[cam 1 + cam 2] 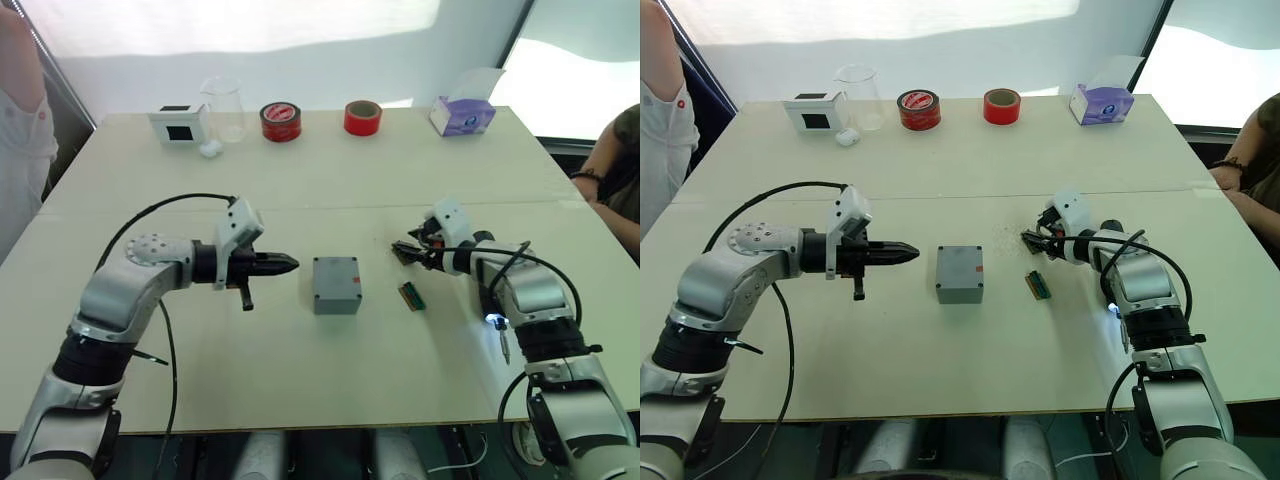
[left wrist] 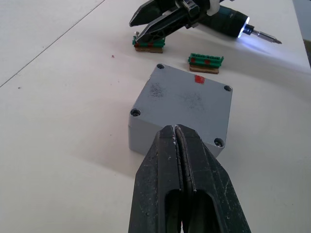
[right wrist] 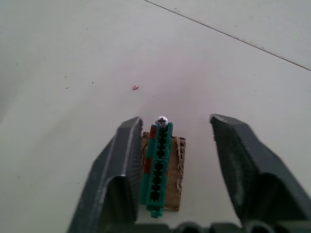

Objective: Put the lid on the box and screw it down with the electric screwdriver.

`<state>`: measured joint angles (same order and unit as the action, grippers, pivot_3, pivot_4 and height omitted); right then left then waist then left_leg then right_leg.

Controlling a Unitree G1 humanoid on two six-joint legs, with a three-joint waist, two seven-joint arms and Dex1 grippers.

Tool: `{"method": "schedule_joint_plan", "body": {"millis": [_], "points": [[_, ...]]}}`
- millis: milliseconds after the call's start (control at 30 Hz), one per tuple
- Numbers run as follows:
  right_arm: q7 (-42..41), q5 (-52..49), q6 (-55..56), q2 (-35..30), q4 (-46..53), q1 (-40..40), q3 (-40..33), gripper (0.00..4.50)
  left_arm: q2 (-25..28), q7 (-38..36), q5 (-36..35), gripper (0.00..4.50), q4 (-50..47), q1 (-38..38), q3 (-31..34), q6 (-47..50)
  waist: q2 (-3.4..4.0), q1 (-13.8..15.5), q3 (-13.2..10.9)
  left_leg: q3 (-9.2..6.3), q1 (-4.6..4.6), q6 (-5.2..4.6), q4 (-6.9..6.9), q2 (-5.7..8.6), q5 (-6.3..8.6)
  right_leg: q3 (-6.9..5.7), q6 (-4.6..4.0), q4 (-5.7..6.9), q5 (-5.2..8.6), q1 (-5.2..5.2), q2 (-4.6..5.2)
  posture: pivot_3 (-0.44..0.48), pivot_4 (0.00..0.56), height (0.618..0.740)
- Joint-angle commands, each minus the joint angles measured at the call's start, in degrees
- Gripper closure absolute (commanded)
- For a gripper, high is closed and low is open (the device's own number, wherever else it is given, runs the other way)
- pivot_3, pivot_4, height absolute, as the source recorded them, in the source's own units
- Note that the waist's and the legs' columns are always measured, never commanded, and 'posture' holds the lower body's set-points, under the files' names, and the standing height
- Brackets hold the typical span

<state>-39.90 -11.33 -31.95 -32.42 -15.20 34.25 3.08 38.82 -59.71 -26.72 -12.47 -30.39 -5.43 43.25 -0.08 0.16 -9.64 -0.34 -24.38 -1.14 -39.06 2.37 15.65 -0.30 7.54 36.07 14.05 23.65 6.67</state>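
Note:
The grey box (image 1: 336, 285) stands at the table's middle. The lid (image 2: 192, 97) lies flat on top of it, with holes at its corners and a small red mark. My left gripper (image 1: 292, 264) is shut and empty, pointing at the box from its left with a short gap. My right gripper (image 3: 176, 121) is open, its fingers on either side of a green-brown block (image 3: 158, 165) that holds a screw (image 3: 162, 120). The electric screwdriver (image 2: 228, 22) lies on the table by my right forearm, its tip light (image 1: 493, 320) on.
A second green block (image 1: 411, 296) lies right of the box. Along the far edge stand a white cube (image 1: 180, 125), a clear beaker (image 1: 225, 108), two red tape rolls (image 1: 281, 121), and a purple tissue box (image 1: 462, 115). A person stands at each side of the table.

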Motion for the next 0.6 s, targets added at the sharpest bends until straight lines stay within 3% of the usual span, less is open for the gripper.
{"method": "schedule_joint_plan", "body": {"millis": [33,333,433,467,600], "points": [[0.07,0.16,0.98,0.34,0.45,1.56,-1.09,3.04,0.64,-0.16,-0.15,4.50,-1.01,-0.38,0.28,-1.15,0.00,0.00,0.00,0.00,0.00,0.00,0.00,0.00,0.00,0.00,0.00,0.00,0.00,0.00,0.00,0.000,0.150,0.740],[0.27,0.33,1.27,0.87,0.35,1.36,-1.06,3.04,0.83,-0.25,0.37,4.50,-0.63,-0.34,-0.30,-1.78,0.00,0.00,0.00,0.00,0.00,0.00,0.00,0.00,0.00,0.00,0.00,0.00,0.00,0.00,0.00,0.000,0.150,0.740],[0.27,0.39,1.27,1.08,0.50,1.34,-1.05,3.88,0.90,-0.40,0.61,4.50,-0.33,-0.20,-0.44,-2.10,0.00,-0.03,0.00,0.00,0.00,-0.01,0.00,0.00,0.00,0.00,0.00,0.00,0.00,0.00,0.00,0.000,0.150,0.740],[0.29,0.41,1.28,1.14,0.60,1.33,-1.06,4.38,0.95,-0.46,0.68,4.50,-0.20,-0.10,-0.48,-2.29,0.00,-0.04,0.00,0.00,0.00,-0.01,0.00,0.00,0.00,0.00,0.00,0.00,0.00,0.00,0.00,0.000,0.150,0.740],[0.14,0.42,1.31,1.11,1.12,1.11,-1.15,4.48,1.07,-0.61,0.84,4.50,0.17,0.23,-0.61,-2.82,0.00,-0.02,0.00,0.00,0.00,-0.01,0.00,0.00,0.00,0.00,0.00,0.00,0.00,0.00,0.00,0.000,0.150,0.740]]}}
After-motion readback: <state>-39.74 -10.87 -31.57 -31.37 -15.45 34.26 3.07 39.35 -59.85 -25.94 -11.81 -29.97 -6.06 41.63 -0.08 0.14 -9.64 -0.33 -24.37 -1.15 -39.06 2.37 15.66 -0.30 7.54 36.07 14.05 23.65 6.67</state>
